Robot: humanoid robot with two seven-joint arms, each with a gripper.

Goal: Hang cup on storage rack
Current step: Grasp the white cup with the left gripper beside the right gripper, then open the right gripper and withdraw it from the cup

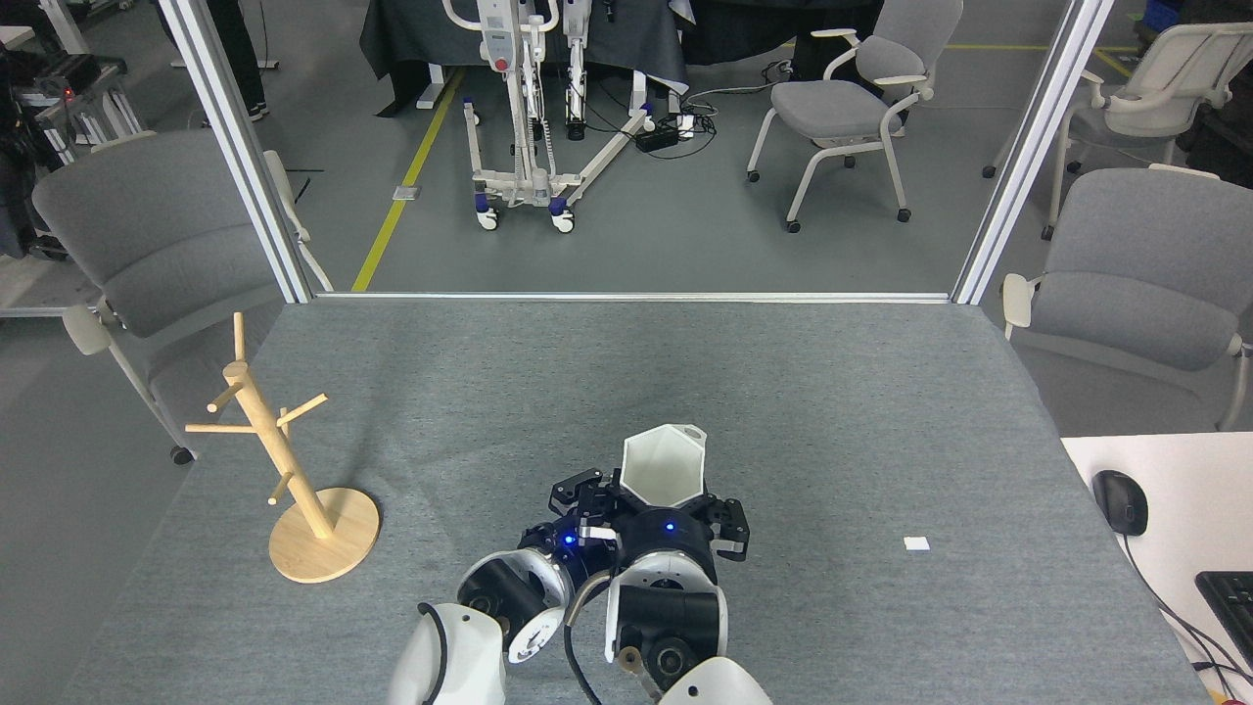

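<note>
- Two arms enter from the bottom edge, side by side and nearly touching, both reaching forward over the grey felt-covered table [832, 392]; their white upper links sit at the frame edge and their black wrist sections point away from the viewer.
- The right gripper [671, 490] is seen from behind; its black fingers spread to either side below the cup [662, 465], but whether it grips the cup cannot be told, since any contact would be hidden by the cup and the wrist.
- The left gripper [585, 492] lies just beside the cup's left side; whether its jaws stand apart or together cannot be told from this angle.
- One cup: white, faceted, with a hexagonal rim, mouth tipped toward the viewer, a small handle at its far right rim; it is raised at the table's middle front.
- One storage rack [284, 460]: a light wooden mug tree on a round disc base, post leaning slightly, with several thin pegs, all bare; it stands near the table's left edge, well apart from the cup.
- One small white tag [916, 543] lies on the table to the right.
- Four grey chairs stand around the table's far sides.
</note>
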